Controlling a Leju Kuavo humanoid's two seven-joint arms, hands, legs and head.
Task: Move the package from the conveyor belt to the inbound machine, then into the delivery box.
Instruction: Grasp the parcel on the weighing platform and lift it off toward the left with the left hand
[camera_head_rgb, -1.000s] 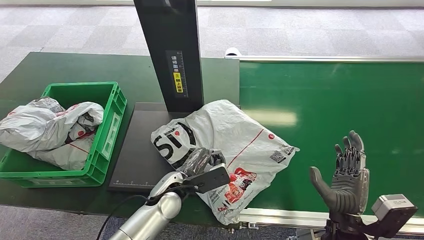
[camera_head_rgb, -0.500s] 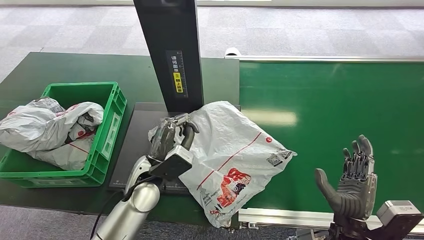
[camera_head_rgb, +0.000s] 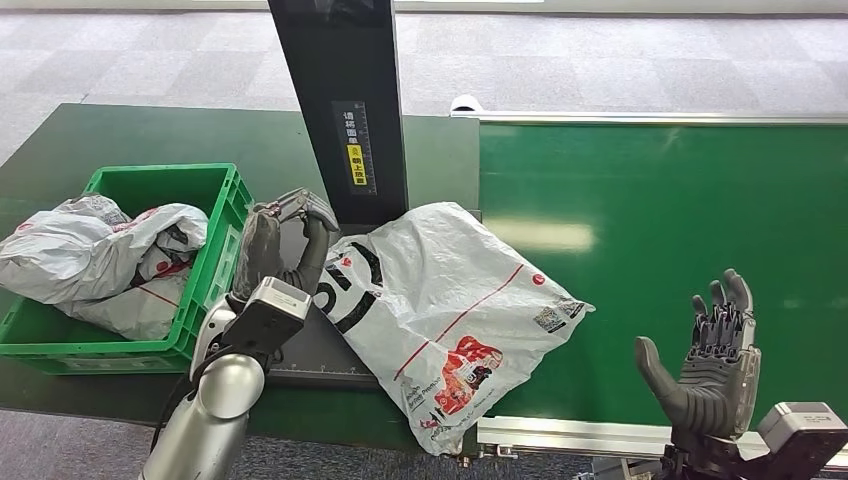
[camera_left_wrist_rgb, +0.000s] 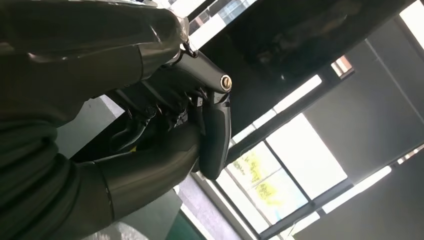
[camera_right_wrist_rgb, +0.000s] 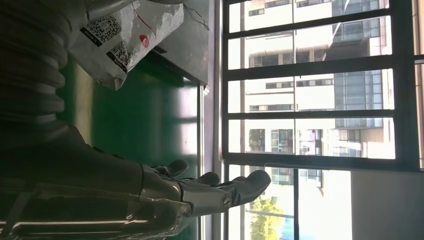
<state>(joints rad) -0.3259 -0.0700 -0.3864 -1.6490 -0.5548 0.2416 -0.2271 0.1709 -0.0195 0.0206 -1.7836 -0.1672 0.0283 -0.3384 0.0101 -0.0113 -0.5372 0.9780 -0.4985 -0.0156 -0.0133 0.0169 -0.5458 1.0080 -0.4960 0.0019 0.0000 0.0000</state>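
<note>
Hands first: our right hand (camera_head_rgb: 712, 365), at 5 o'clock, is spread open and holds nothing; our left hand (camera_head_rgb: 280, 245), at 9 o'clock, is raised clear of the white printed plastic package (camera_head_rgb: 450, 305) and holds nothing. That package lies half on the black flat inbound machine plate (camera_head_rgb: 268, 300), half on the green conveyor belt (camera_head_rgb: 660, 220). We judge the scan step current; next, carry it to the green plastic delivery box (camera_head_rgb: 215, 250).

Left arm (camera_head_rgb: 205, 415), lower left: polished silver tube, black cable alongside, grey box at wrist. Left hand (camera_head_rgb: 280, 245), at left, and right hand (camera_head_rgb: 712, 365), lower right: dark grey, ribbed fingers.
</note>
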